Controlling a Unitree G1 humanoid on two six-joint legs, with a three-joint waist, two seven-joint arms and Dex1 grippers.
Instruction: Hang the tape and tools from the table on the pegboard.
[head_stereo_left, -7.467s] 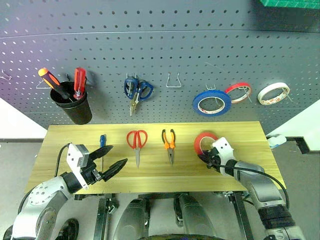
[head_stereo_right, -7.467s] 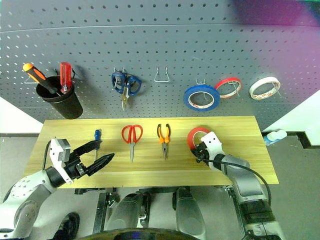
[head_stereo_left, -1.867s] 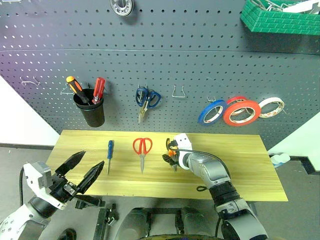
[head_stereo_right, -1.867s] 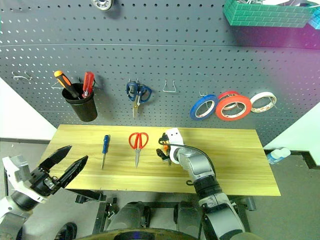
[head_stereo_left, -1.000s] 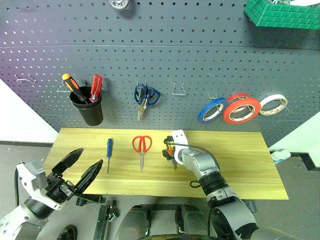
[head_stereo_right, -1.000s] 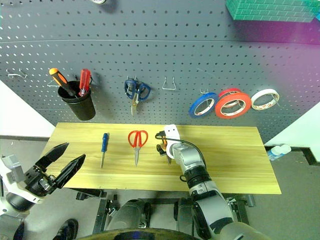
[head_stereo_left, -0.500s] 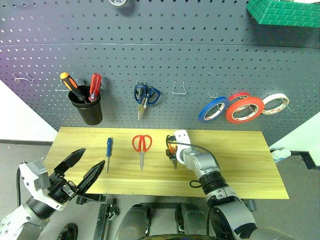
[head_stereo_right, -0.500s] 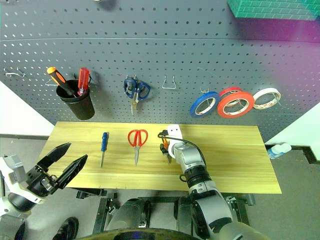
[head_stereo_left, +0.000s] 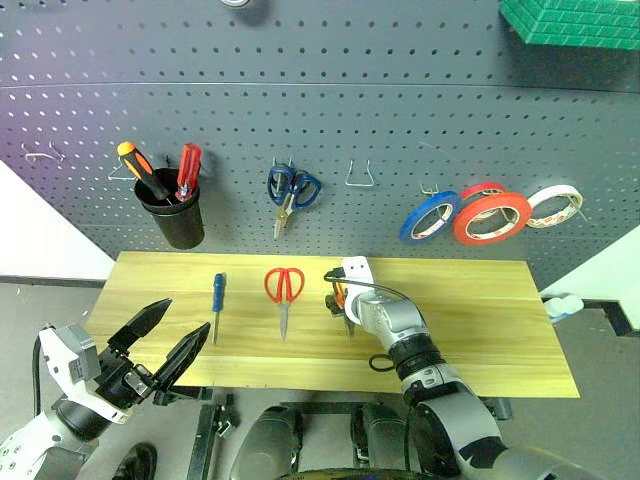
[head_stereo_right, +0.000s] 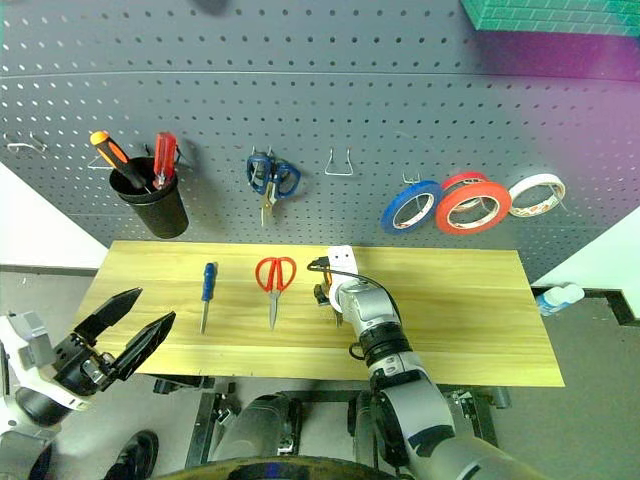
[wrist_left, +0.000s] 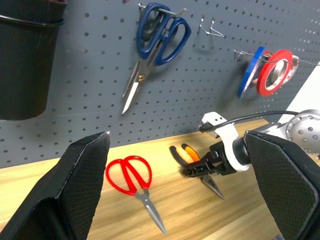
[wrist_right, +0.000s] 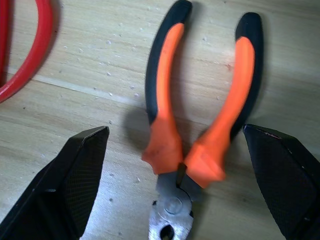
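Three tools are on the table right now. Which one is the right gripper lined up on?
The orange-and-black pliers. The right gripper is open with its fingers on either side of them; the red scissors and blue screwdriver lie apart, further left.

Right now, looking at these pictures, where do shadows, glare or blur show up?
Right wrist view: the pliers cast a soft dark shadow on the table, and their orange handles look slightly smeared. Left eye view: a pale purplish haze lies over the pegboard at its left side. Right eye view: a magenta tint spreads over the panel's upper right corner. Left wrist view: the blue-handled scissors look crisp.
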